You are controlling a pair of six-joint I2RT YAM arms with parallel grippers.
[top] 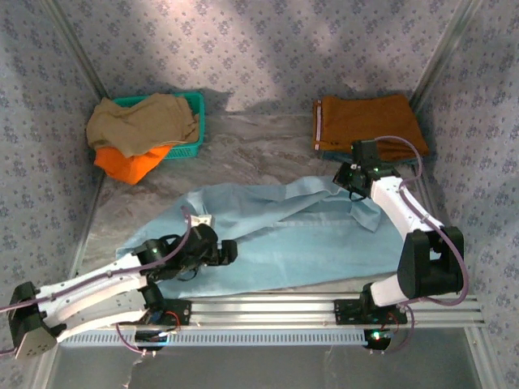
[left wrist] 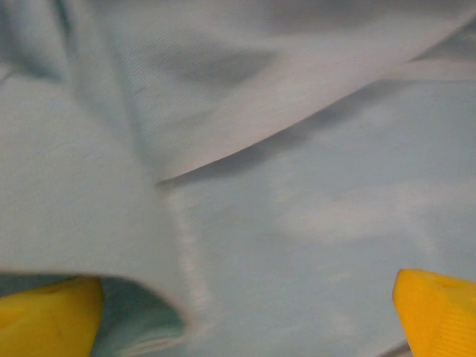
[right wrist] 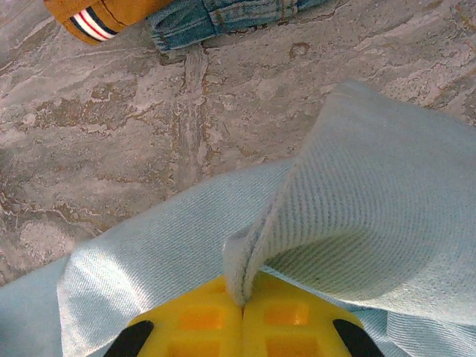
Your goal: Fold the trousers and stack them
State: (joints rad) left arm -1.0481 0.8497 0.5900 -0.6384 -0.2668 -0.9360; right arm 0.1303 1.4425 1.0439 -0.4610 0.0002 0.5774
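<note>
On the grey marbled table [top: 268,146], the right gripper [right wrist: 242,301] pinches a raised fold of the pale blue trousers [top: 292,235] at their right end. The left gripper [left wrist: 245,312] hangs spread wide over their left part. They lie across the table's middle, with folded rust-brown trousers [top: 365,121] beyond.

Lab test booth: patterned cloth walls [top: 268,40], aluminium rail [top: 268,312], marble-look tabletop [top: 259,146].

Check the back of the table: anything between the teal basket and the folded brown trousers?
Nothing. The top view shows only bare marbled tabletop between the basket and the brown trousers.
</note>
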